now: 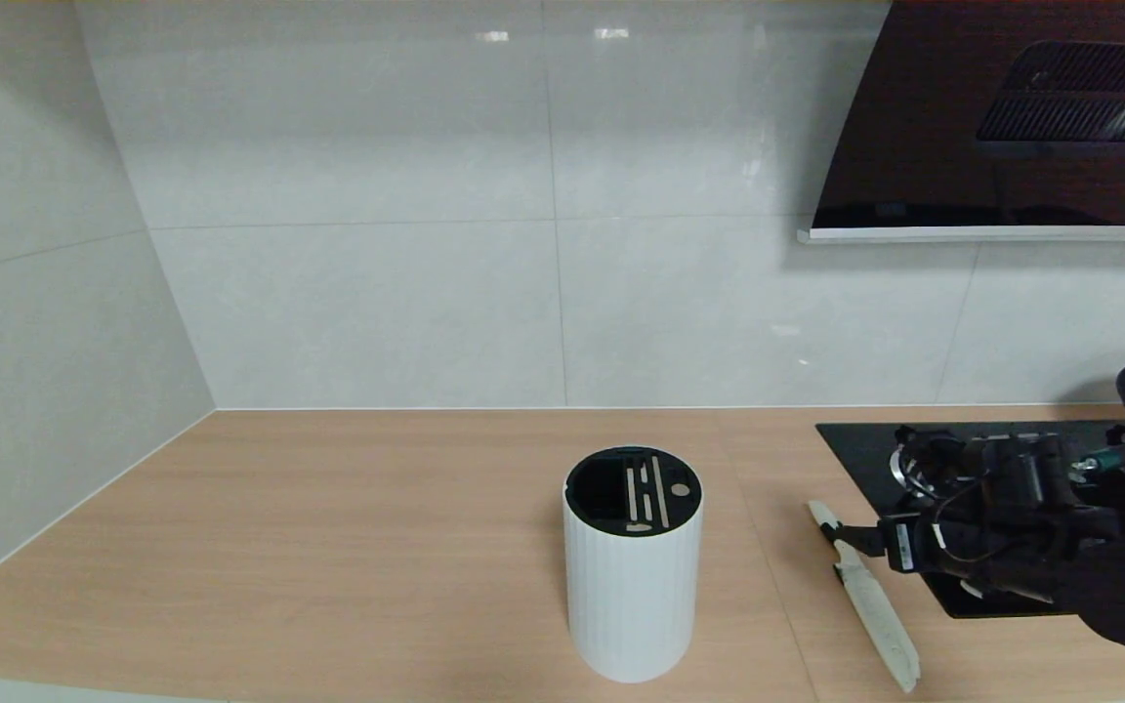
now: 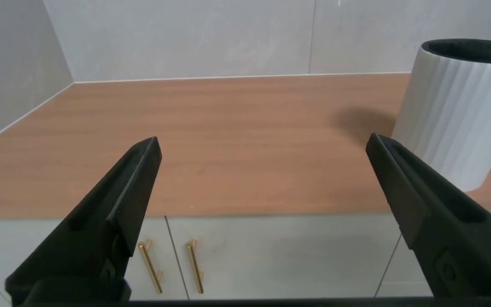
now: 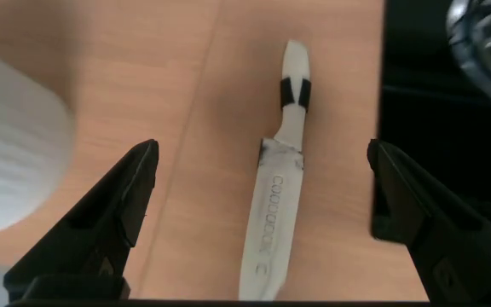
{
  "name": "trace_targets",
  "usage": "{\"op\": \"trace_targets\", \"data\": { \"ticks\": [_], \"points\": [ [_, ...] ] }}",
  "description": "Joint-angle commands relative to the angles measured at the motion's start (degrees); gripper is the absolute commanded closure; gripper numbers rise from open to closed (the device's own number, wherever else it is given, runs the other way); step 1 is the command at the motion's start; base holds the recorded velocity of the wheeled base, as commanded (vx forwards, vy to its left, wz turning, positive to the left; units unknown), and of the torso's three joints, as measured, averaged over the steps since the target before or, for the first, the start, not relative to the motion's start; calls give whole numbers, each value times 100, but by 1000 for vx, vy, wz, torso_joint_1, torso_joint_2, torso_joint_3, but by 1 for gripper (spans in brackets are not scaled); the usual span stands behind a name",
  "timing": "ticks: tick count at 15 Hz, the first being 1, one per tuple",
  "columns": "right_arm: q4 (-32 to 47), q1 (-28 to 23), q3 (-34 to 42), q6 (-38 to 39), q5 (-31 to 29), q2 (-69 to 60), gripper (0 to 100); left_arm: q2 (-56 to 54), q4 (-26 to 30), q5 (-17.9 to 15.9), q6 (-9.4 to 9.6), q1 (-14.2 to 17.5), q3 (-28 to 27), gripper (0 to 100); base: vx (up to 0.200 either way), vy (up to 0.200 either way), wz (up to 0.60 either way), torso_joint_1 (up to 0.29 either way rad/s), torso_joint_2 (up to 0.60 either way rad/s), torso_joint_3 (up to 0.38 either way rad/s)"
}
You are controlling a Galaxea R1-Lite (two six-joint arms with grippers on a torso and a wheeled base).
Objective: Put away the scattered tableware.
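Knife (image 1: pixel 865 591) lies between white holder (image 1: pixel 633 576) and cooktop (image 1: pixel 855 444) edge, under the empty wide-open right hand (image 3: pixel 261 170); left hand (image 2: pixel 262 145) open too.

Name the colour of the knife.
The knife is white with a black handle band; best in right wrist view.

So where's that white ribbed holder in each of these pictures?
Head view: the white ribbed holder stands near the middle of the wooden counter, left of the knife.
Left wrist view: the holder stands on the counter, cut off by the picture's edge.
Right wrist view: the holder is a blurred white bulk, across a strip of counter from the knife.
Shared landmark: the wooden counter.
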Motion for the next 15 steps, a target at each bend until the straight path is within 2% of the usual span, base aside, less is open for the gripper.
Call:
{"op": "trace_targets", "data": {
  "ticks": [1,8,15],
  "points": [
    [-193,7,-115,-13,-81,809,0,-2,2,0,1,0,0,0,0,0,0,0,0,0],
    [-782,7,-484,-13,-257,2004,0,-2,2,0,-8,0,0,0,0,0,0,0,0,0],
    [-879,-28,-651,-5,-363,2197,0,-2,2,0,-8,0,0,0,0,0,0,0,0,0]
  ]
}}
